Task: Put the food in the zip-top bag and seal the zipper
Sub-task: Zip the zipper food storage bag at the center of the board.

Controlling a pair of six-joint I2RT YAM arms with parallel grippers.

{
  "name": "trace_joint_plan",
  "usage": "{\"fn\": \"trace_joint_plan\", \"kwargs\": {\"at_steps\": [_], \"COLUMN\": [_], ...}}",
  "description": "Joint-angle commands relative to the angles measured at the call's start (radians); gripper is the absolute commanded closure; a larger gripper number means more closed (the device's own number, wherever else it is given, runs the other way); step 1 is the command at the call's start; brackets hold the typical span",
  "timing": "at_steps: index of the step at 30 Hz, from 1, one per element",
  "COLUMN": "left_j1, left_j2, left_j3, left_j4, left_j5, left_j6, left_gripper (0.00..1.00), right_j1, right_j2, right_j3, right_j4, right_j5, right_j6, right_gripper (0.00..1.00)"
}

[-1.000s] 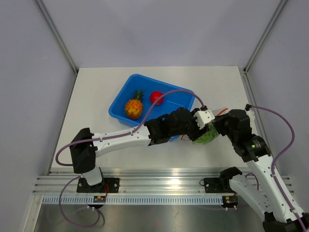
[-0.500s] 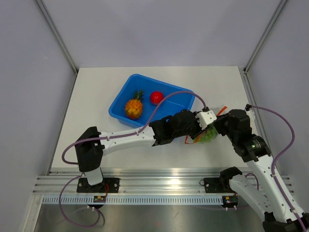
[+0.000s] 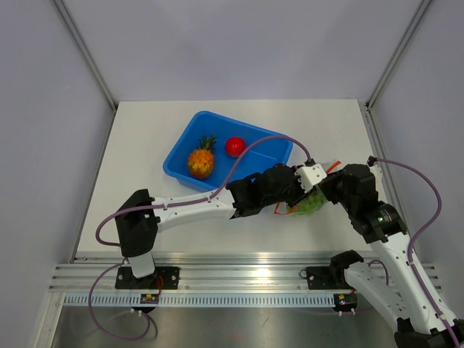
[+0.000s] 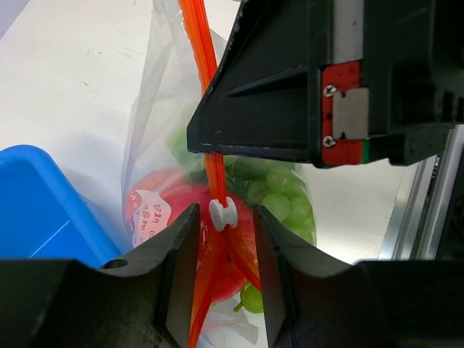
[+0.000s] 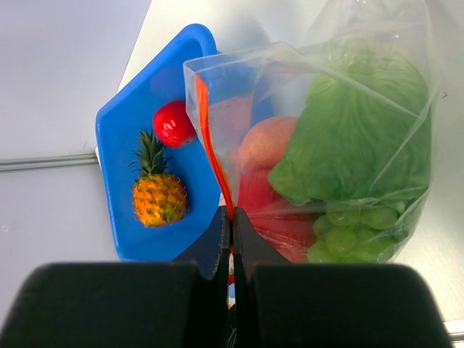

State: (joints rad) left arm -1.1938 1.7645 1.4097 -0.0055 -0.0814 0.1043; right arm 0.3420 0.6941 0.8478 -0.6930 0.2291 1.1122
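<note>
The zip-top bag stands on the white table just right of the blue tub, between the two arms, its mouth held up and partly gaping. The right gripper is pinched tight on the zipper, fingers pressed together with the orange-red strip running up from between them. The left gripper is set to a narrow gap, its two fingers flanking the white slider on the same strip, with a sliver of space showing on either side of it; the right gripper's black body hangs just above and behind. Inside the bag lie a green leafy cabbage, a pink peach, a bagged red fruit with a white sticker, and a bunch of green grapes at the bottom. In the tub sit the pineapple and, just beyond its leaves, a loose red fruit, both apart from the bag
</note>
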Motion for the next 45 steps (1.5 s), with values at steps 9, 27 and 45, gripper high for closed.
{"fn": "trace_joint_plan", "kwargs": {"at_steps": [9,27,45], "left_j1": [-0.001,0.033,0.039], "left_j2": [0.01,-0.036,-0.057], "left_j3": [0.044,-0.069,-0.132], "left_j4": [0.05,0.053,0.05], "left_j5": [-0.038,0.066,0.117], "left_j6": [-0.012,-0.069,-0.074], "left_gripper": [1.0,1.0,1.0], "right_j1": [0.0,-0.024,-0.178], "right_j2": [-0.001,0.028,0.024], "right_j3": [0.046,0.143,0.142], "right_j4": [0.076,0.01,0.004], "right_j5": [-0.002,0.2,0.153], "right_j6": [0.009,-0.114,-0.166], "right_gripper": [1.0,1.0,1.0]}}
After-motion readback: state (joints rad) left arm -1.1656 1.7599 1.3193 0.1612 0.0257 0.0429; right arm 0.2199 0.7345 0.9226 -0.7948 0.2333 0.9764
